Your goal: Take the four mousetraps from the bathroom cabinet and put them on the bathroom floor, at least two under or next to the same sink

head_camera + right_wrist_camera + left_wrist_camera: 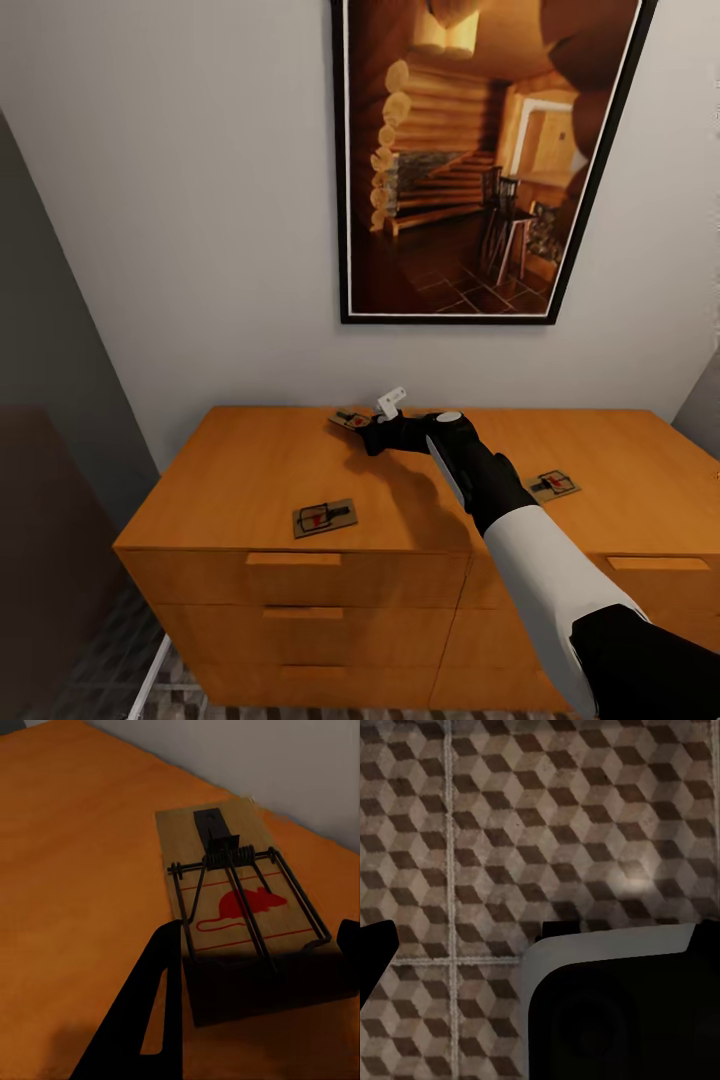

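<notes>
On the cabinet (250, 470) top, by its back edge, your right gripper (251, 975) holds a mousetrap (240, 892) between its fingers; left fingers: can't tell.

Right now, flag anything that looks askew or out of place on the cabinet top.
Nothing is damaged or spilled. Two mousetraps lie flat on the cabinet, scattered at differing angles: one near the front, one at right; a third, at the back, is held in the right gripper.
</notes>
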Motion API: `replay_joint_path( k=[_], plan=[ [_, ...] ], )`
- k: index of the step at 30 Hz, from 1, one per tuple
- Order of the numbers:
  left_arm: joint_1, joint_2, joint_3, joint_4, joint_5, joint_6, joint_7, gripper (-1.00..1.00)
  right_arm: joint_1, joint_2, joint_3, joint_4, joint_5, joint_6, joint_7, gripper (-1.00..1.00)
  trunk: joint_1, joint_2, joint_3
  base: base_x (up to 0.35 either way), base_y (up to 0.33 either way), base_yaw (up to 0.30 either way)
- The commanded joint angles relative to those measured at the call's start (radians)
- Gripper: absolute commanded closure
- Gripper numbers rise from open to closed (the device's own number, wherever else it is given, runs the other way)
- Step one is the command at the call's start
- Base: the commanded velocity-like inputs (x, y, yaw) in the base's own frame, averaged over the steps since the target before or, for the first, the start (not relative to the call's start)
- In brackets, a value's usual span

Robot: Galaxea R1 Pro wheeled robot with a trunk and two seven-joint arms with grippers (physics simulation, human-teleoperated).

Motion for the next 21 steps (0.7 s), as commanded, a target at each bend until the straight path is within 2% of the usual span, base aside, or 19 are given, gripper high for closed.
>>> replay_joint_path(
  k=[1,21],
  plan=[
    [-0.002,0.0,-0.005,0.004,-0.001,-0.006,0.003,-1.0,-0.001,0.0,-0.001,-0.001,0.009,0.004,0.005,1.0,0.0,-0.001,-0.001,-0.229,0.0,0.0],
    [-0.002,-0.001,-0.005,0.004,-0.001,-0.006,0.003,-1.0,-0.001,0.003,-0.001,0.0,0.007,0.006,0.004,1.0,0.0,-0.001,-0.001,-0.229,0.0,0.0]
  ],
)
